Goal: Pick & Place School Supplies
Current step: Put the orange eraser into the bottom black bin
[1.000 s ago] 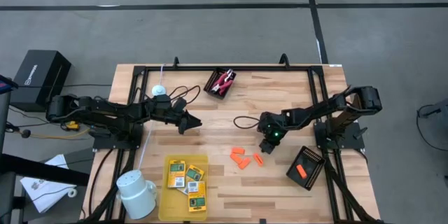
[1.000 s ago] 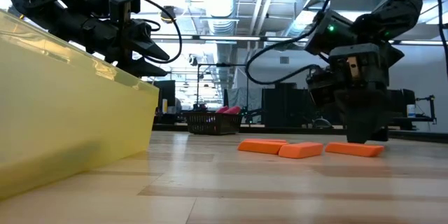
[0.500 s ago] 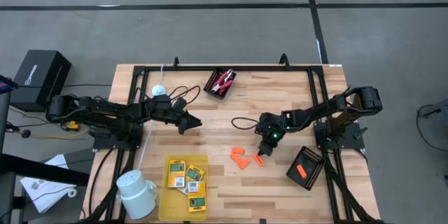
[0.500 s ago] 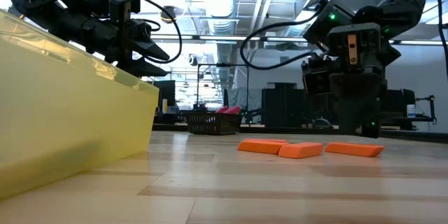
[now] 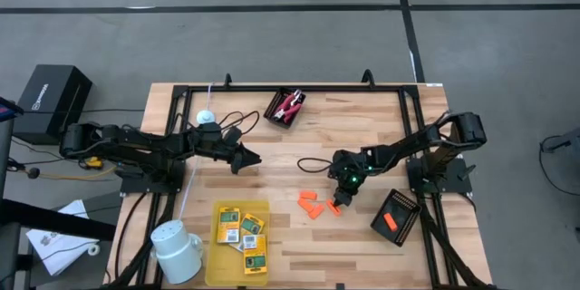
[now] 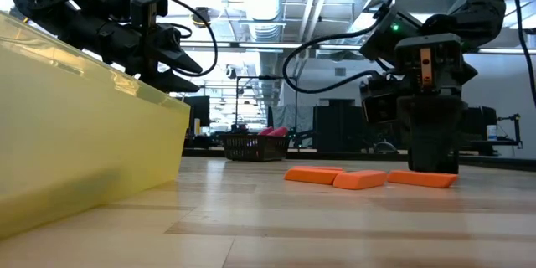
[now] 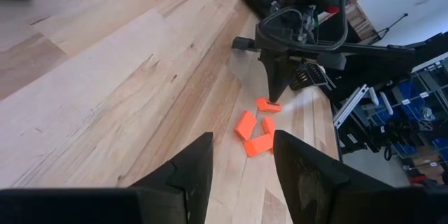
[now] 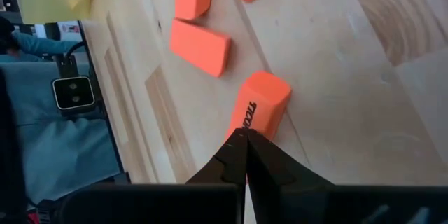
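Observation:
Four stubby orange pieces [image 5: 314, 205] lie flat on the table near its middle. My right gripper [image 5: 336, 199] is shut and points down at the rightmost orange piece [image 8: 262, 103]. A fifth orange piece [image 5: 390, 221] lies in a black tray [image 5: 403, 207] at the right. Several yellow-and-green packets [image 5: 241, 228] lie in a yellow tray [image 5: 217, 254] near the near edge. The red-handled tool [image 5: 290, 104] sits in a black basket [image 5: 277, 114] at the far edge. My left gripper [image 7: 241, 164] is open and hovers above the table's left half, holding nothing. My right gripper comes from above, pointing down, with its shut fingertips [image 8: 238, 147] on one end [image 8: 253, 122] of the rightmost orange piece. The piece lies flat on the table. In the low view the fingers [image 6: 434, 146] reach down to its top face [image 6: 423, 178].
A white mug [image 5: 177, 245] lies left of the yellow tray. A small white disc [image 5: 206, 117] and black cables [image 5: 234, 122] sit near the left arm. A black cable [image 5: 308, 158] loops in the air by the right arm. Bare wood shows between the orange pieces and the basket.
My right gripper has moved a little toward the table's near edge and to the left, ending on the rightmost orange piece. The orange pieces have stayed where they were. The left arm has kept still.

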You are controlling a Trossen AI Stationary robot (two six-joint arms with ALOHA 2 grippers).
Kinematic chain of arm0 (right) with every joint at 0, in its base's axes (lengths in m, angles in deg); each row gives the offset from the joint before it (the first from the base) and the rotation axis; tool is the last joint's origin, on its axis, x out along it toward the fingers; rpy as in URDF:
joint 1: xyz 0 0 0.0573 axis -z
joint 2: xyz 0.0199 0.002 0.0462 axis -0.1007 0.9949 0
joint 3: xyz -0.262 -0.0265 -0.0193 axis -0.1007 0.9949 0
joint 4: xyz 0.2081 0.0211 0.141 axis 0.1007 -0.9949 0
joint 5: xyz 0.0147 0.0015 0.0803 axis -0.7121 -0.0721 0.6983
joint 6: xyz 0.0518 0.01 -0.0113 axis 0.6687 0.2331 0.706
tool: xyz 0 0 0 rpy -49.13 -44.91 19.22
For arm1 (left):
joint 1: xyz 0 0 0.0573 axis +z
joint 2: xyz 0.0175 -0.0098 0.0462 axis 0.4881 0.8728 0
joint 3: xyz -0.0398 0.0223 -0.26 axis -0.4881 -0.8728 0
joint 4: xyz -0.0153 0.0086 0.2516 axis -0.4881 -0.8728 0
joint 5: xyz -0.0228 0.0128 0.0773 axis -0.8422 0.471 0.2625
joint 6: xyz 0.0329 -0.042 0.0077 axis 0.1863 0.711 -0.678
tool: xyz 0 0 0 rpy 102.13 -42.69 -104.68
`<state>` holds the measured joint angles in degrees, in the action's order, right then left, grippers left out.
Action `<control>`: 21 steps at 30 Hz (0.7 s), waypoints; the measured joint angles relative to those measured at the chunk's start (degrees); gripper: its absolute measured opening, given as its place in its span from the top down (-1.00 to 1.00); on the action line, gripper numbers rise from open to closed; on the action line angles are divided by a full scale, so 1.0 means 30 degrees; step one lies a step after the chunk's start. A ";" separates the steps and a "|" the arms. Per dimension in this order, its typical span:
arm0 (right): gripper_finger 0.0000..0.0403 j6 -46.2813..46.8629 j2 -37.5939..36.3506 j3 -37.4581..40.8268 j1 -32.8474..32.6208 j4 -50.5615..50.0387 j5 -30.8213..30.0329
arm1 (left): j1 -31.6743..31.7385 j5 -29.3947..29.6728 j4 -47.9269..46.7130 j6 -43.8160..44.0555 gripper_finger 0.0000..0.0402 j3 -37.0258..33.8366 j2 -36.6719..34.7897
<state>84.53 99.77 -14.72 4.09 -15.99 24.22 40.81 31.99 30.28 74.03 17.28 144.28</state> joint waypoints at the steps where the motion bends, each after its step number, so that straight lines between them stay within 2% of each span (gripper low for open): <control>1: 1.00 -0.0063 0.0000 0.0007 0.0055 -0.0007 0.0000 | 0.0000 0.0002 0.0000 0.0000 0.28 0.0000 0.0000; 21: 1.00 -0.2378 0.0051 0.0008 0.1366 -0.1327 0.0276 | 0.0000 0.0000 -0.0153 0.0000 0.28 0.0000 0.0000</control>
<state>77.39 99.92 -14.70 8.19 -19.98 25.05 40.81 31.99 29.82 74.03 17.28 144.28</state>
